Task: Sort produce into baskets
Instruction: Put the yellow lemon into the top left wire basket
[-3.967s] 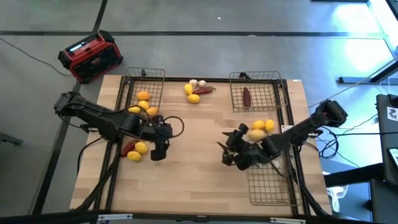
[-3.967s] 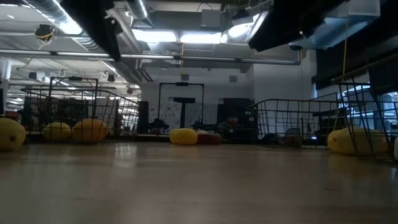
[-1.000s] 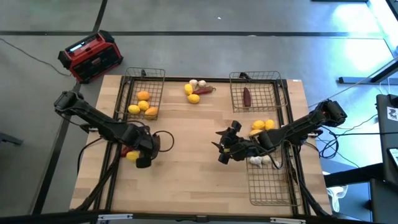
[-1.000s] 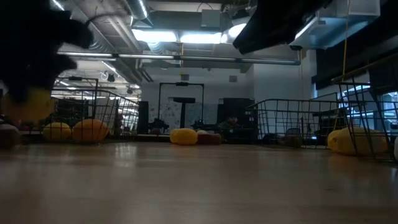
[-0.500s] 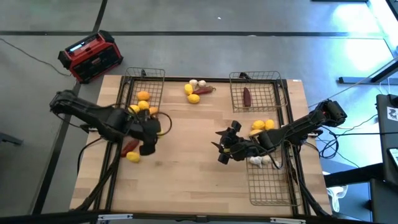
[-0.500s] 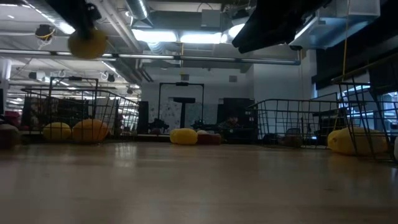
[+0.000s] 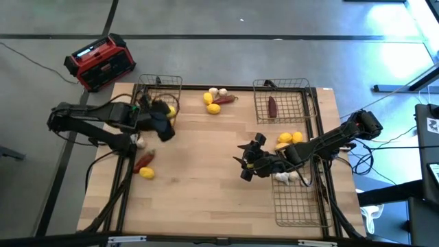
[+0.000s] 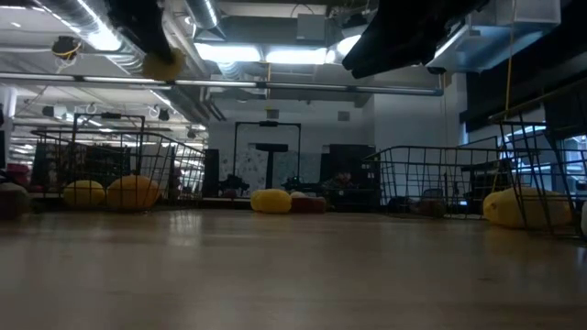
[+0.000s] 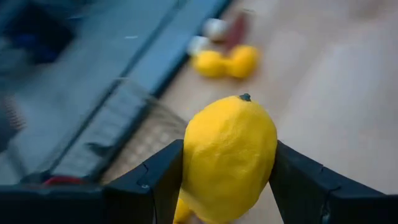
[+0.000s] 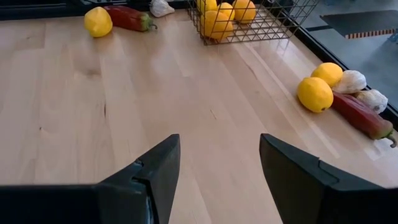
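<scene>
Your left pincer (image 9: 227,180) is clamped on a round yellow lemon-like fruit (image 9: 228,157), held in the air over the dark wire-mesh basket at the worktop's eleven o'clock corner (image 7: 159,84). That basket already has yellow and orange fruits in it, so the drop looks like the step in hand.

Your right pincer (image 10: 219,168) hovers with its fingers apart over bare wooden worktop (image 7: 206,171), just beside the wire-mesh basket at four o'clock (image 7: 300,206), which holds at least one white knobbly bulb (image 7: 282,177). The wire-mesh basket at one o'clock (image 7: 281,103) holds a dark red elongated piece (image 7: 272,106).

I judge you roughly halfway. Left on the wood:
- at twelve o'clock, a cluster of two yellow fruits (image 10: 315,94), white bulbs and a red piece (image 10: 359,116);
- at eight o'clock, one yellow fruit (image 7: 147,173), a red piece (image 7: 144,160) and a white bulb (image 7: 140,142);
- at three o'clock, a few yellow fruits (image 7: 289,139) between the two right-hand baskets.
</scene>
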Controlling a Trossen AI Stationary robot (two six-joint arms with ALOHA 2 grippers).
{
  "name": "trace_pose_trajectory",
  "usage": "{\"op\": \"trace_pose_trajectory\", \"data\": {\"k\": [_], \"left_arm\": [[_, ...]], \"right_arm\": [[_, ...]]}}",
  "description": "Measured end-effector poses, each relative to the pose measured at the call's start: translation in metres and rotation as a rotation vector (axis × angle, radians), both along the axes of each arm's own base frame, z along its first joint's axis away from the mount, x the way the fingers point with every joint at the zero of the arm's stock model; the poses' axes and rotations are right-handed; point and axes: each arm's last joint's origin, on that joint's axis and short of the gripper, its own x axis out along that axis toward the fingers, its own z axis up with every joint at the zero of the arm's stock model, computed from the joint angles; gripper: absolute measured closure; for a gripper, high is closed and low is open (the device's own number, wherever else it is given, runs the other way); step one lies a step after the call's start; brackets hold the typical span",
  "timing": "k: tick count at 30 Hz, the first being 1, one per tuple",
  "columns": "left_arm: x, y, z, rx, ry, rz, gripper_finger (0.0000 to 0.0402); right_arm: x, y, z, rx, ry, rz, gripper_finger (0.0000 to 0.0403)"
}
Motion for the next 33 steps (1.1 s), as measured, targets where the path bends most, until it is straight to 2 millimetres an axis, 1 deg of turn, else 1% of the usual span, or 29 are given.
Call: {"op": "trace_pose_trajectory", "data": {"k": [4,9,16,20,27,31,33], "left_arm": [[-0.003,0.02,-0.002,0.092,-0.002,0.169,0.0198],[-0.009,0.046,-0.011,0.102,0.038,0.319,0.0198],[-0.019,0.076,-0.034,0.098,0.101,0.483,0.0198],[-0.022,0.091,-0.047,0.08,0.096,0.538,0.0198],[-0.032,0.111,-0.061,-0.002,0.062,0.596,0.0198],[-0.038,0.123,-0.069,-0.045,0.05,0.61,0.0198],[-0.038,0.127,-0.073,-0.079,0.038,0.587,0.0198]], "right_arm": [[0.0,0.0,0.0,0.002,0.002,0.003,0.0188],[0.0,0.0,0.0,0.002,0.002,0.004,0.0188],[0.0,0.0,0.0,0.001,0.004,0.005,0.0188],[0.0,0.0,0.0,-0.001,0.005,0.005,0.0188],[0.0,0.0,-0.001,0.0,0.005,0.006,0.0188],[0.0,0.0,0.0,0.0,0.005,0.005,0.0188],[0.0,0.0,-0.001,0.0,0.005,0.006,0.0188]]}}
